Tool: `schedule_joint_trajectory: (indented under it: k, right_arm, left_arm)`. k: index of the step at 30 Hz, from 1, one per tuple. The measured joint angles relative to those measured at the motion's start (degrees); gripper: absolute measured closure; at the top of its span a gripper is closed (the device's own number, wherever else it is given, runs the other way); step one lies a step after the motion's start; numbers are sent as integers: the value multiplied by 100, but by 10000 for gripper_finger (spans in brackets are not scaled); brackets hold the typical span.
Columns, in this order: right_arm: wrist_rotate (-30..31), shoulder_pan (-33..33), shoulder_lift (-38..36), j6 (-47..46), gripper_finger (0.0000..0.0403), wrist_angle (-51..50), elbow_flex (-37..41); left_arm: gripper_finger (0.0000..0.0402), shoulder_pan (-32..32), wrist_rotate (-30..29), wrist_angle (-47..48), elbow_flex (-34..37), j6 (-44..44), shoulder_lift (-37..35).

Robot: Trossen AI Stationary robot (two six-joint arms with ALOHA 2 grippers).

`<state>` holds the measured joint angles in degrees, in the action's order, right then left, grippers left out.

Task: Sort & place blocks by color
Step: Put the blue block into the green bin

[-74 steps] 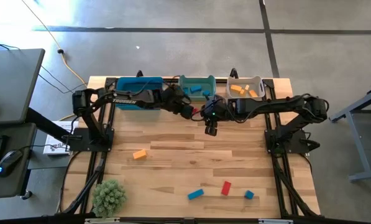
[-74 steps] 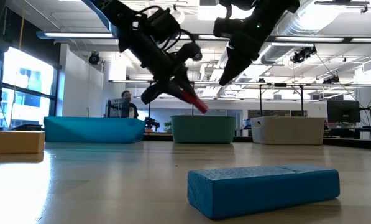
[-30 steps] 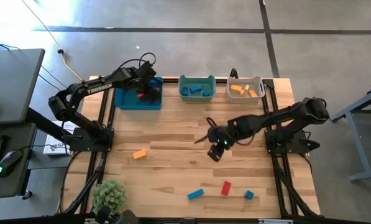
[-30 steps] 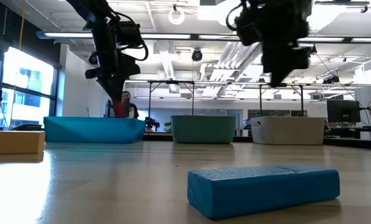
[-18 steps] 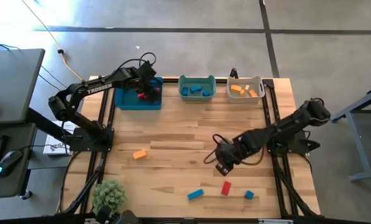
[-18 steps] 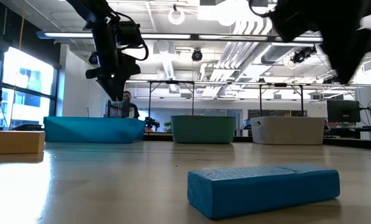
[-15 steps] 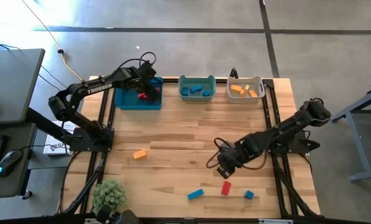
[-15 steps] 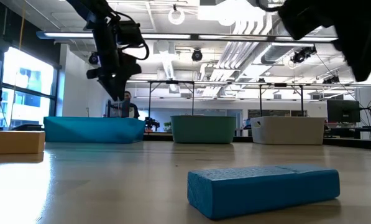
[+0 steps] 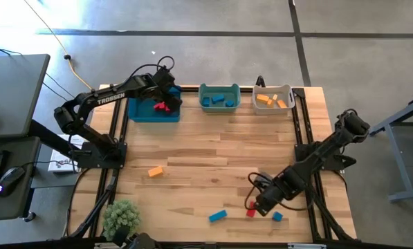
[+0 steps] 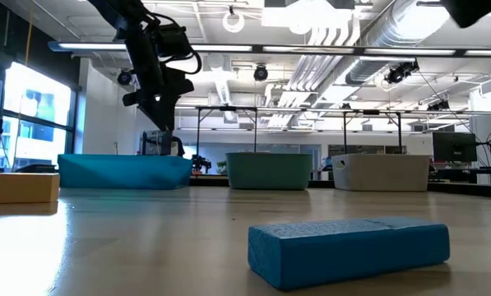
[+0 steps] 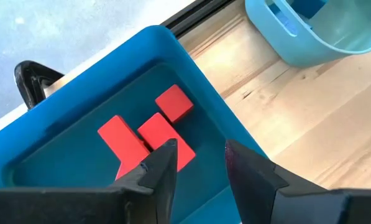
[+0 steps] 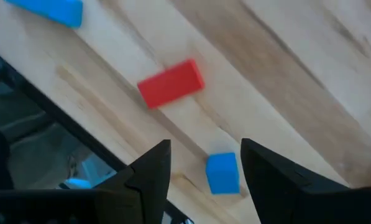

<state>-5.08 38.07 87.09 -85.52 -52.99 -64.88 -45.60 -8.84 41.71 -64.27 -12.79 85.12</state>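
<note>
While a wooden table (image 9: 192,149) carries the sorting job, three bins line its far edge: a blue bin (image 9: 140,111), a teal bin (image 9: 218,98) and a white bin (image 9: 273,99). Red blocks (image 11: 149,134) lie in the blue bin, blue blocks (image 9: 218,101) in the teal one, orange blocks (image 9: 272,100) in the white one. Poised above the blue bin, the left gripper (image 11: 197,158) has its fingers parted and empty, the red pieces just below them. Near the table's front edge, the right gripper (image 12: 204,158) hangs low with fingers spread and nothing between them, a red bar (image 12: 171,83) and a small blue cube (image 12: 222,172) on the wood beneath. A longer blue bar (image 9: 217,216) rests to their left, an orange block (image 9: 155,171) well apart, and a green plant (image 9: 121,218) sits at the front-left corner.
</note>
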Motion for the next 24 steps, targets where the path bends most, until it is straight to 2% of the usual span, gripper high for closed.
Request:
schedule_joint_trajectory:
  k: [11,24]
  right_arm:
    - [-174,716,98,-629,220,-131,11]
    - [-744,849,961,-599,176,112,13]
  left_arm:
    - [277,0,-2,-7,0,102,0]
    - [277,0,-4,-5,0,102,0]
